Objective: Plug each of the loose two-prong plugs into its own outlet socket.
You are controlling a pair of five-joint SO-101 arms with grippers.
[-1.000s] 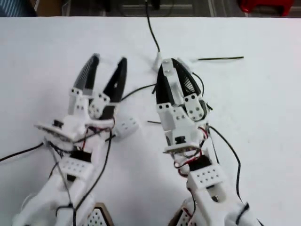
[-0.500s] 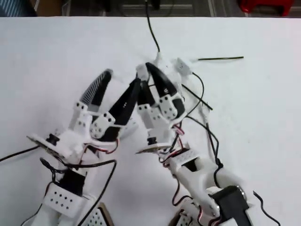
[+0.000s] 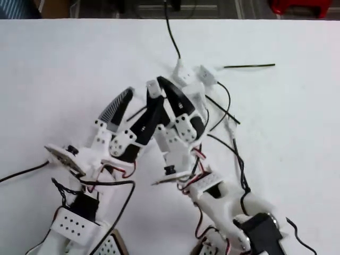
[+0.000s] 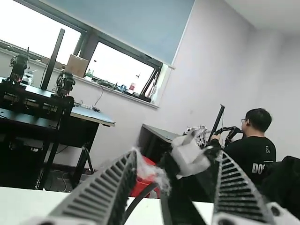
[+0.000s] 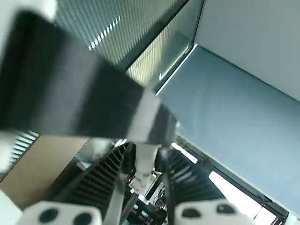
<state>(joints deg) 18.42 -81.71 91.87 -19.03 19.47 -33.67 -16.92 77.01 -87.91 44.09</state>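
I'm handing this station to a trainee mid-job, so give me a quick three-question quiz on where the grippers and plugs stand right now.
1. True or false: the left gripper is open.
2. What does the right gripper grip? A) a white plug B) a screwdriver C) nothing
3. Fill in: the cord running off the far edge of the table is ____ in colour.
Key: 1 true; 2 A; 3 black.
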